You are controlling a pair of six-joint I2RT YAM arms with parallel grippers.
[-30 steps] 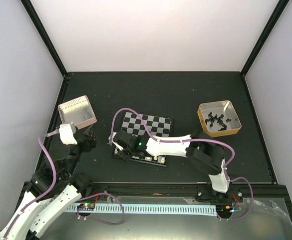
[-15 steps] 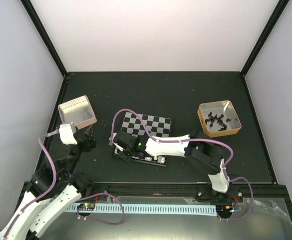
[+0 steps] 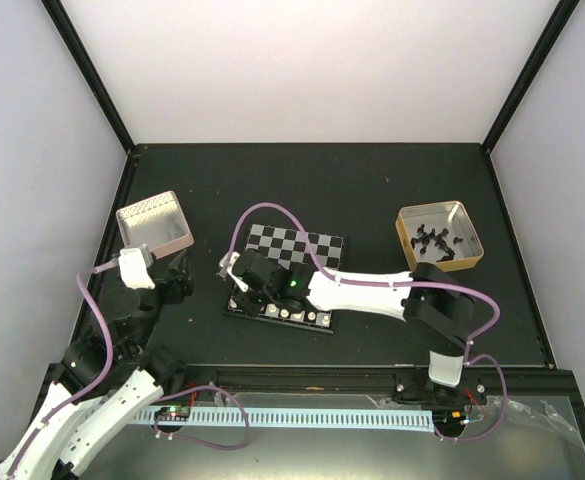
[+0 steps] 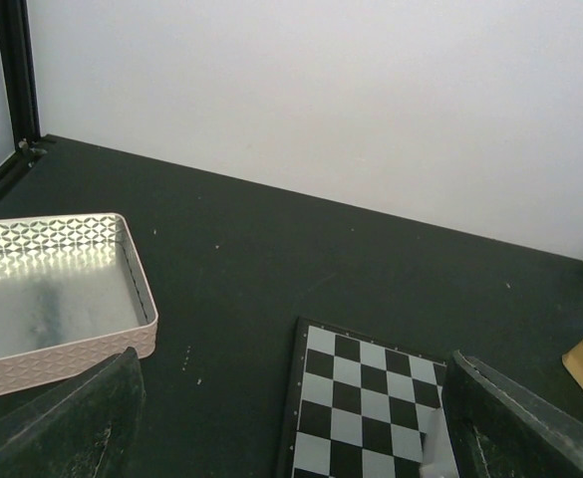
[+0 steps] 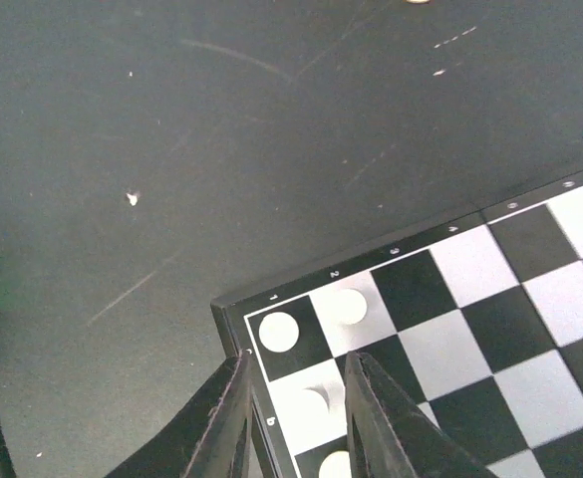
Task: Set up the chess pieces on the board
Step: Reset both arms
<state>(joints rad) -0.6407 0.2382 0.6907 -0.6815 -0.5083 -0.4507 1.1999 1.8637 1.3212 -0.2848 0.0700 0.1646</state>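
The right claw (image 5: pixel 299 383) is straddling, narrowly parted rather than clamped, a cream chess piece (image 5: pixel 316 400) at the board (image 5: pixel 490 289) corner, seemingly placing it, so the next move probably calls for lifting straight clear, while the left claw (image 4: pixel 291 398) is hanging wide open.

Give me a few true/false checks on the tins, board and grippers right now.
1. The right gripper hangs over a corner of the board. True.
2. The black pieces stand on the board. False: they lie in the tan tin.
3. The pinkish tin is empty. True.
4. The left gripper holds a white piece. False: it is open and empty.
5. Cream-white chess pieces stand on squares at that corner. True.
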